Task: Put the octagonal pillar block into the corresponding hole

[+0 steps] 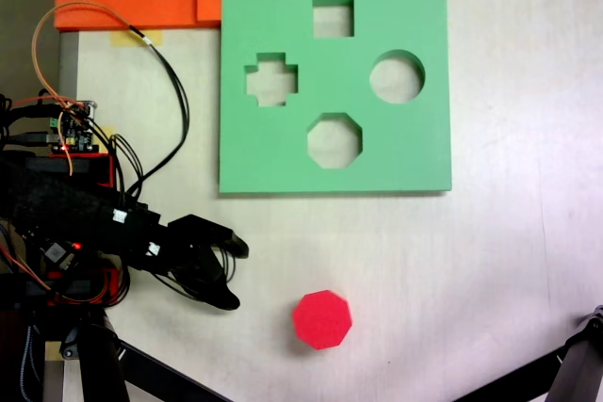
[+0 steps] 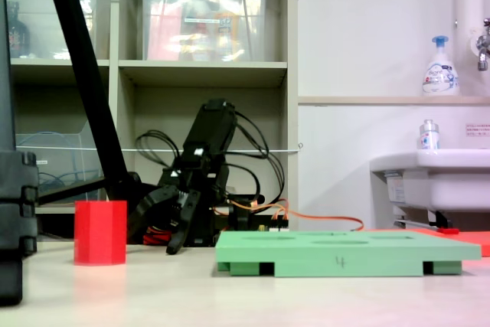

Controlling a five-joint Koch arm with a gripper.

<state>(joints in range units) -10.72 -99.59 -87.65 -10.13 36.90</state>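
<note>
On the table, gripper (image 1: pixel 234 275) gapes beside octagonal pillar block (image 1: pixel 322 319).

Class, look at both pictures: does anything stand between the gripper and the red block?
Nothing visible does. In a fixed view, bare table separates the open gripper from the red octagonal block.
</note>
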